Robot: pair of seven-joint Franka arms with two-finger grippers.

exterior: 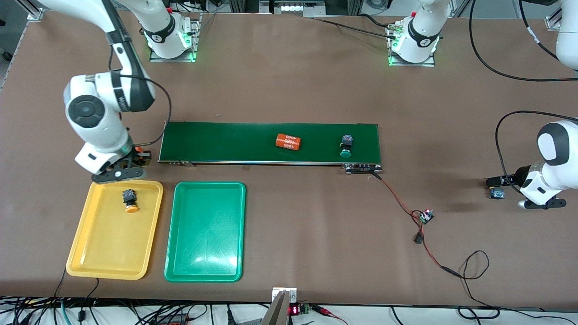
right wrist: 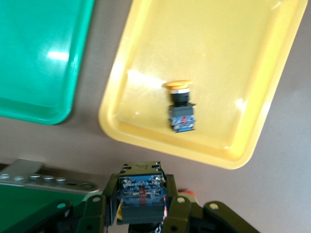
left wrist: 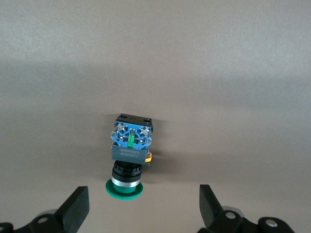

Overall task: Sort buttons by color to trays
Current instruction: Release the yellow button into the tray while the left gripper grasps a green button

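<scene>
"At mid-frame of the front view, which item is largest?" asks the operator.

"Conveyor belt [exterior: 226, 142], long and dark green. It lies on the table [exterior: 316, 225] between the arm bases and the trays. In the lower part of the frame lie the yellow tray [exterior: 90, 253] and the green tray [exterior: 203, 253], side by side, the yellow one at the right arm's end," replies the technician.

"Gripper status?"

"Right gripper [right wrist: 141, 213] – clamped on a button [right wrist: 141, 196]. It hangs over the table strip between the belt end and the yellow tray's rim, and the cap cannot be made out. Left gripper [left wrist: 143, 208] – fingers spread wide, holding nothing, low over the table at the left arm's end, well apart from the belt."

"Smaller items?"

"An orange cylinder [exterior: 288, 141] with white printing lies on its side on the belt. A green button [exterior: 346, 146] lies on the belt toward the left arm's end, with its cap toward the front camera. A yellow button [exterior: 130, 201] lies in the yellow tray, near the rim closest to the belt. A second green button [left wrist: 130, 150] lies on the bare table just ahead of the left gripper's open fingers."
</scene>
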